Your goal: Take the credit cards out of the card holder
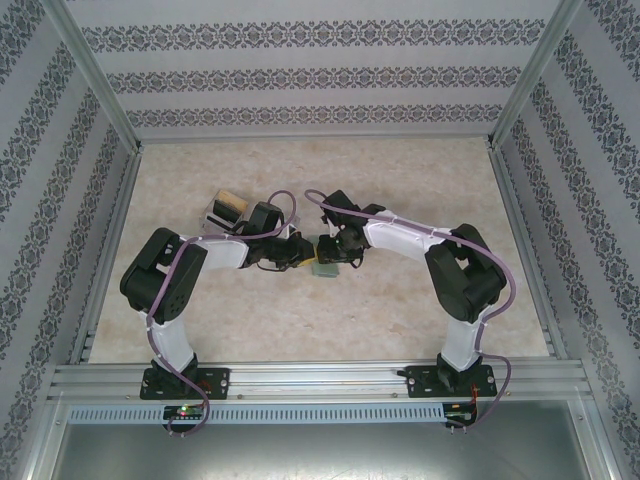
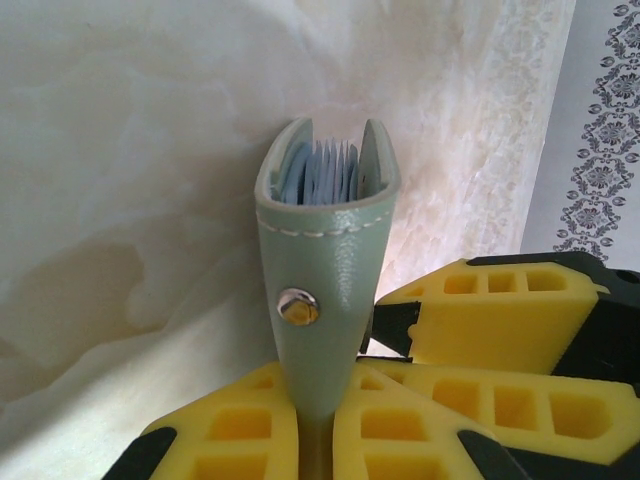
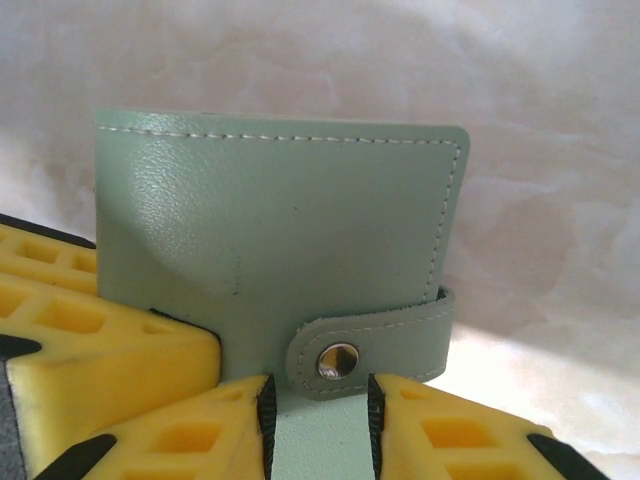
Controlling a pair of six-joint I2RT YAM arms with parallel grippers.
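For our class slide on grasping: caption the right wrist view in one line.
Grey-green leather card holder, snap strap fastened, pinched between the left gripper's yellow fingers.

card holder (image 3: 270, 220): no text or brand to read on its plain stitched face
snap (image 3: 338, 360): bare metal, no mark readable
walls (image 1: 300, 80): bands of ornament, no letters
tabletop (image 1: 400, 320): marbled, nothing readable

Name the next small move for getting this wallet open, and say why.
Probably move the right pincer onto the strap and peel it off the snap while the left pincer holds firm. Only the left pincer is clamped on the wallet, and the strap is fastened across its closed cover, so no card can come out yet.
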